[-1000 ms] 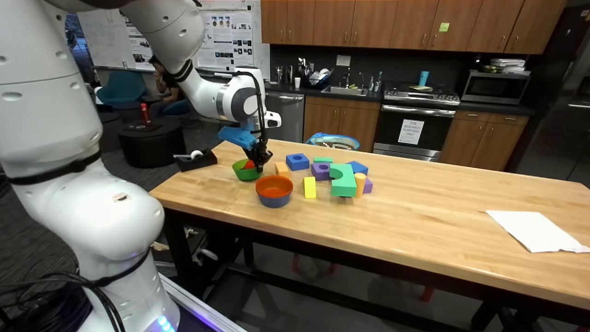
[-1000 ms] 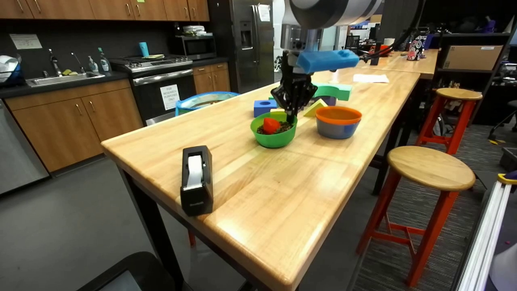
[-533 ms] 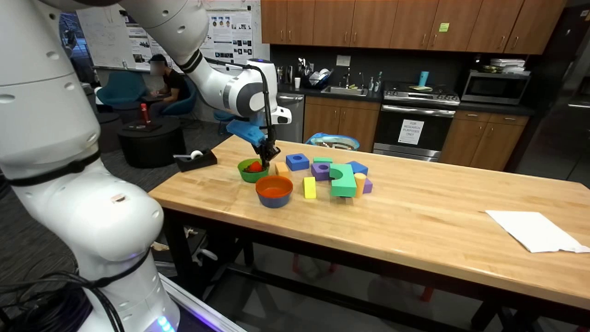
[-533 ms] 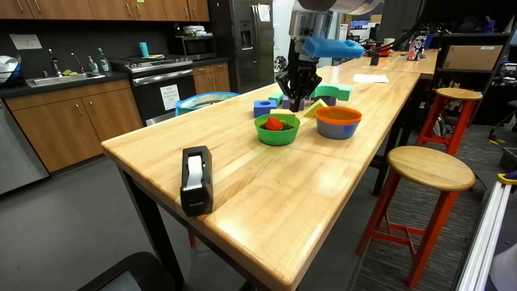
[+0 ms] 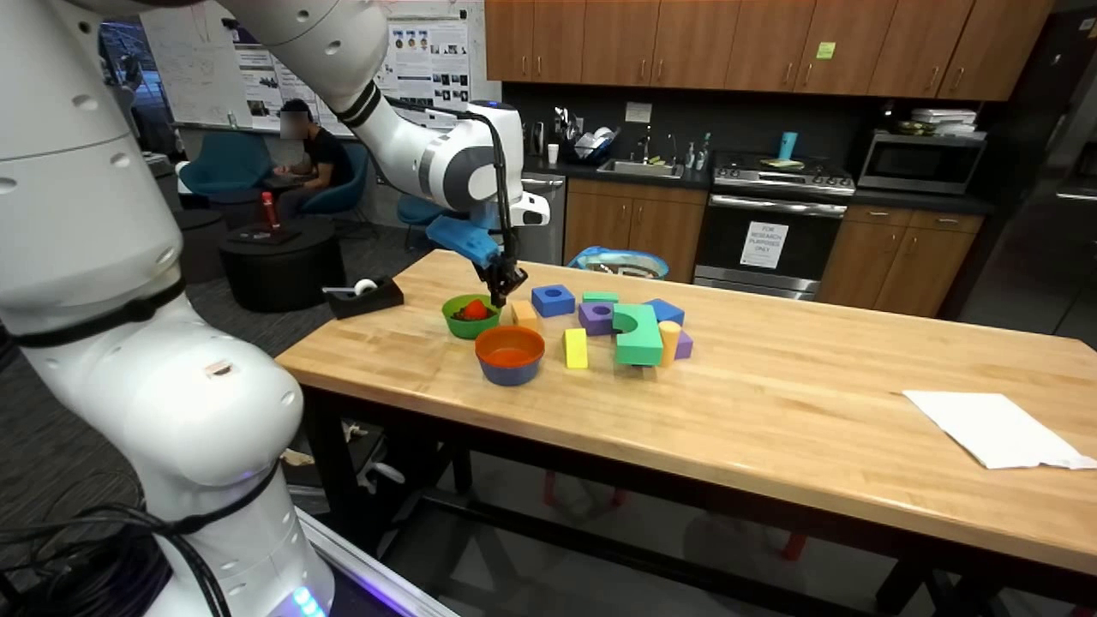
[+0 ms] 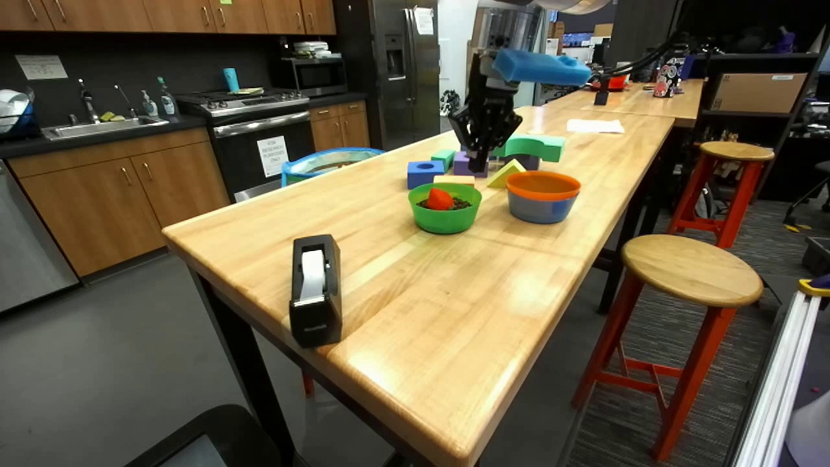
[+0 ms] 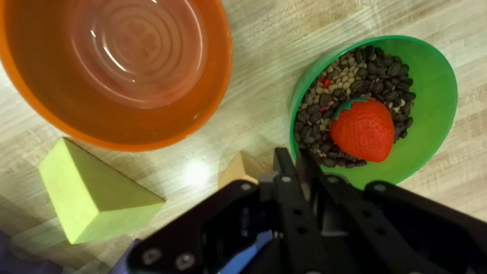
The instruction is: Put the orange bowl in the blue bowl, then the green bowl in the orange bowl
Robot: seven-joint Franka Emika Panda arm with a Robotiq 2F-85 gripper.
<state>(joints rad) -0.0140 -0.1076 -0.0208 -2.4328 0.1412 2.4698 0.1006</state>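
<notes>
The orange bowl point(image 5: 510, 347) sits nested in the blue bowl point(image 5: 511, 374) on the table; they also show in an exterior view as orange rim point(image 6: 543, 189) over blue wall point(image 6: 541, 209). In the wrist view the orange bowl point(image 7: 152, 129) looks empty and hides the blue one. The green bowl point(image 6: 445, 222) stands upright beside them, apart, holding dark beans and a red strawberry point(image 7: 363, 131). It also shows in the wrist view point(image 7: 422, 144). My gripper point(image 7: 292, 154) is above the green bowl's block-side rim, holding nothing, its fingertips separated by a narrow gap.
A small orange block point(image 5: 524, 314) is close to the green bowl. A yellow block point(image 5: 575, 349), a blue block point(image 5: 554, 300) and a green arch block point(image 5: 638, 338) lie beyond the bowls. A black tape dispenser point(image 6: 316, 292) stands near the table's end.
My gripper was at the green bowl's rim; it has risen off it and moved slightly towards the blocks. The green bowl shifted slightly towards the nested bowls, then stayed still.
</notes>
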